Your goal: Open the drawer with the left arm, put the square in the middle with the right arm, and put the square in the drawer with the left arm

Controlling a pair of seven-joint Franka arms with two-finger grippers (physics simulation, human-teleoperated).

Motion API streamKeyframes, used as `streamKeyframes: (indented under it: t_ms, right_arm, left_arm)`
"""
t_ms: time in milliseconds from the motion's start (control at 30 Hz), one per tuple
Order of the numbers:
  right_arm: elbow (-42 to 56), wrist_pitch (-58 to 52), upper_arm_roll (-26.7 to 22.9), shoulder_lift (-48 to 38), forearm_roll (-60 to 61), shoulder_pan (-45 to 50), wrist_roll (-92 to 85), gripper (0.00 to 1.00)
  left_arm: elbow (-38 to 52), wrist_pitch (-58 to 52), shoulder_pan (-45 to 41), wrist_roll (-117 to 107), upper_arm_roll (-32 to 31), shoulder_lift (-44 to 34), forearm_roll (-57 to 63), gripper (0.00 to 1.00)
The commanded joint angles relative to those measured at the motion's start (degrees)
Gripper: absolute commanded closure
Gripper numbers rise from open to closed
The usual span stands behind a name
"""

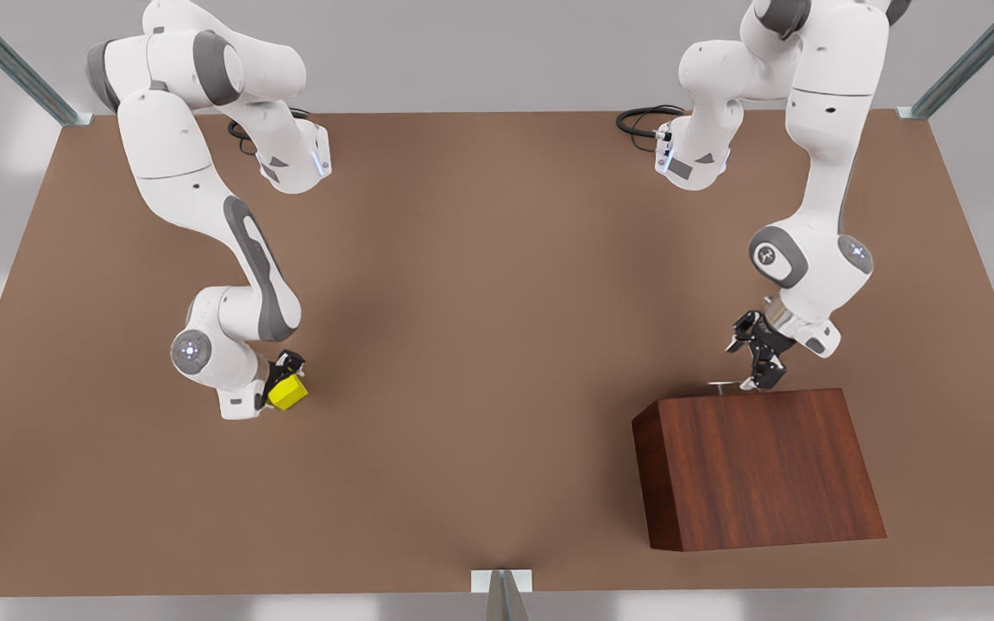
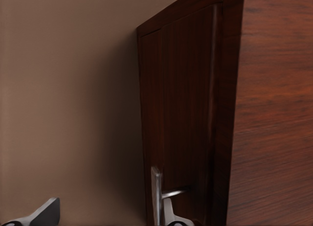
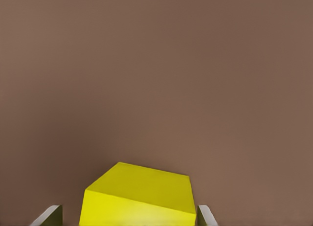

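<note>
Two steps are running at once as we see them: beside the cabinet (image 1: 756, 466), the left gripper (image 1: 756, 355) is spreading open around the closed drawer (image 2: 183, 113)'s handle (image 2: 157, 194), needing to clamp and pull, while well apart from the cabinet the right gripper (image 1: 283, 378) is clasping the square (image 1: 288, 393).

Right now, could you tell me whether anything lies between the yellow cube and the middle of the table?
Nothing visible does. The small yellow cube sits between the right gripper's fingers, and bare brown tabletop stretches from it to the middle. The dark wooden cabinet stands beyond, at the left gripper.
</note>
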Motion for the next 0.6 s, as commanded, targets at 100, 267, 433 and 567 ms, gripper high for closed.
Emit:
streamKeyframes:
  t_ms: [100, 267, 433, 567]
  right_arm:
    - [-3.4, 4.5, 0.0, 0.4, 0.0, -0.2, 0.0, 0.00]
    - [-6.4, 8.9, 0.0, 0.8, 0.1, -0.2, 0.0, 0.00]
    - [-6.0, 8.2, 0.0, 0.4, 0.1, -0.3, 0.0, 0.13]
    - [-5.9, 8.1, 0.0, 0.2, 0.1, -0.2, 0.1, 0.24]
  left_arm:
    - [-0.1, -0.2, 0.0, -0.1, 0.0, 0.1, -0.2, 0.00]
    - [-0.4, -1.0, 0.0, -0.3, 0.0, -1.3, -0.5, 0.00]
    - [-1.8, -2.7, 0.0, -0.2, 0.1, -2.2, -0.5, 0.00]
    - [-2.8, -2.8, 0.0, -0.2, 0.1, -3.2, -0.5, 0.00]
